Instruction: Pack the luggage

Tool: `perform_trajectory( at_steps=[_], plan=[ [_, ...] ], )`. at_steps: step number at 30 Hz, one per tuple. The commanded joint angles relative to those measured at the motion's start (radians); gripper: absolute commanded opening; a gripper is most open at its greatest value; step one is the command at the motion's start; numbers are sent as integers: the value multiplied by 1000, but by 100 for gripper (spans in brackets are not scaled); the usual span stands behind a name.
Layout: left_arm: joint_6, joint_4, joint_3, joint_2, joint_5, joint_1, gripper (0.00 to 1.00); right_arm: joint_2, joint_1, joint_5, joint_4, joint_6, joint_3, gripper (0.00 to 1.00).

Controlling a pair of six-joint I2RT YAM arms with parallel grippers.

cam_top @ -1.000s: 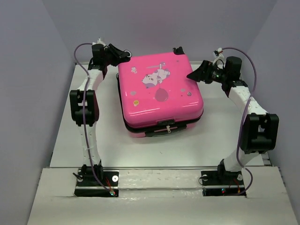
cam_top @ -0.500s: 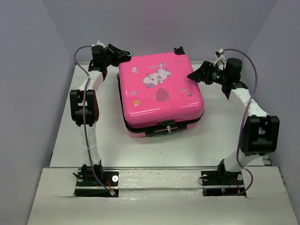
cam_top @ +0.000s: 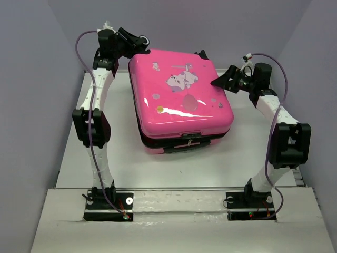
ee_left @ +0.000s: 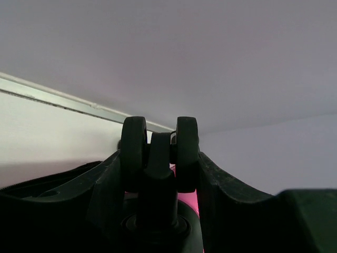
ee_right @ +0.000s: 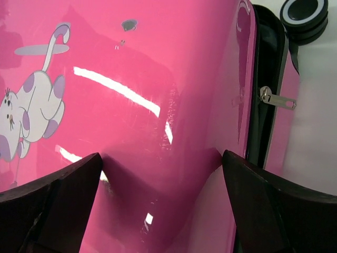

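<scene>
Tilted, with its far left corner raised, on the white table [cam_top: 126,163] between the two arms, the pink luggage [cam_top: 179,100] shows its printed shell upward, and its near edge has a black band. The top view shows the left gripper [cam_top: 139,42] at the far left corner of the luggage, but there one cannot see what it does. The left wrist view makes it clear: a black twin wheel [ee_left: 158,153] stands between the two fingers, which press on it from both sides. The right gripper [cam_top: 215,83] is at the far right edge of the luggage. Its own camera shows the fingers [ee_right: 58,205] spread wide with only the shiny shell between them, and they hold nothing. Only this view shows the cartoon animal [ee_right: 31,113] close, a metal zipper pull [ee_right: 276,98] on the black trim, and a second wheel [ee_right: 304,16] against the table.
</scene>
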Motion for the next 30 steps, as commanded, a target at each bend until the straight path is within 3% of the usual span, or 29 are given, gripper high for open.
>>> perform_trajectory(
  at_steps=[1, 7, 14, 24, 29, 30],
  plan=[
    [-65, 119, 40, -173, 69, -65, 6, 25, 33, 5, -24, -27, 47, 100],
    [16, 97, -170, -283, 36, -56, 6, 23, 33, 60, -119, -68, 93, 100],
    [25, 217, -460, -333, 33, -11, 6, -36, 33, 106, -153, -93, 93, 100],
    [56, 228, -499, -267, 28, 30, 6, -277, 90, 151, -167, -105, 69, 100],
    [73, 228, -474, -201, 40, 41, 6, -429, 242, 236, -167, -142, -37, 99],
    [79, 226, -459, -190, 45, 41, 6, -449, 282, 250, -168, -152, -63, 93]
  ],
)
